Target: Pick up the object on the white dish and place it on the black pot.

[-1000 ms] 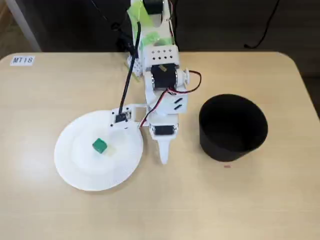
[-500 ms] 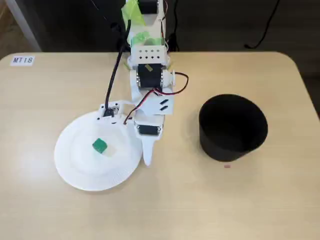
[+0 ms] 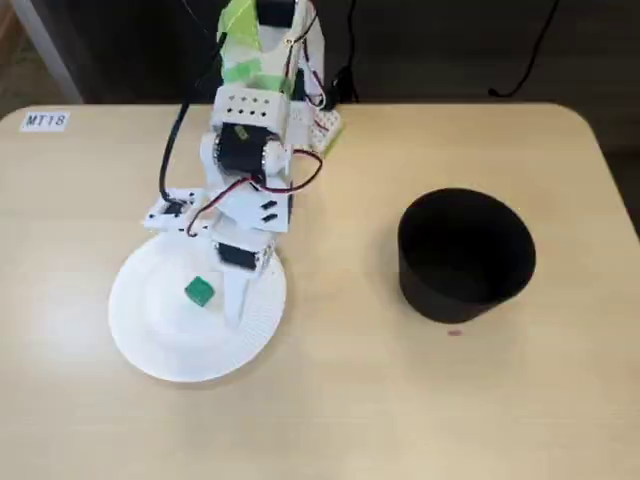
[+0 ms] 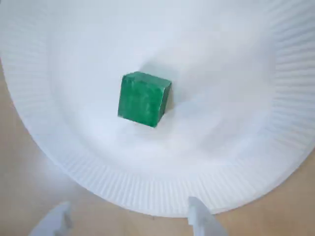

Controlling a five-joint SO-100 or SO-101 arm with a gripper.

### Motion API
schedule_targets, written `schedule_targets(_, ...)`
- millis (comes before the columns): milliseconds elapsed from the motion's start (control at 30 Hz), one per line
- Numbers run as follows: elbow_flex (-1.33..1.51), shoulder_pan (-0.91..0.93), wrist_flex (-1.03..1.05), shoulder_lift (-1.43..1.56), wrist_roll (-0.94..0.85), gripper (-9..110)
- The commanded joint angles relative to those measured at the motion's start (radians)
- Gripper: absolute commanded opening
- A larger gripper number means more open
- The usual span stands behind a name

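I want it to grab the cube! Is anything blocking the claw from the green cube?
No. The claw is open, and only bare white plate lies between it and the green cube. Nothing else sits on the plate.

Fixed view: a small white label (image 3: 45, 121) lies flat on the worktop (image 3: 330, 400) near its far left corner; it bears dark printed characters that read approximately "MT18", though the blur leaves the exact characters uncertain. A faint reddish mark (image 3: 454, 332) sits on the worktop just in front of the black pot (image 3: 465, 255); it is too small to read as a sign or letter. Wrist view: no text, number or brand can be read on any surface shown.
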Motion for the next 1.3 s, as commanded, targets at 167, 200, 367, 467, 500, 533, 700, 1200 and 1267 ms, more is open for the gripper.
schedule_targets(167,-0.015,0.094,-0.009,0.032,0.080,30)
schedule_targets(200,-0.017,0.100,-0.009,0.026,0.091,30)
schedule_targets(367,-0.017,0.126,-0.008,-0.002,0.126,30)
schedule_targets(467,-0.017,0.141,-0.003,-0.017,0.143,30)
schedule_targets(500,-0.017,0.146,-0.003,-0.021,0.146,30)
schedule_targets(533,-0.017,0.152,-0.002,-0.028,0.147,29)
schedule_targets(700,-0.026,0.172,-0.009,-0.060,0.138,28)
schedule_targets(1200,-0.109,0.173,-0.009,-0.160,0.089,24)
schedule_targets(1267,-0.132,0.172,-0.003,-0.176,0.080,24)
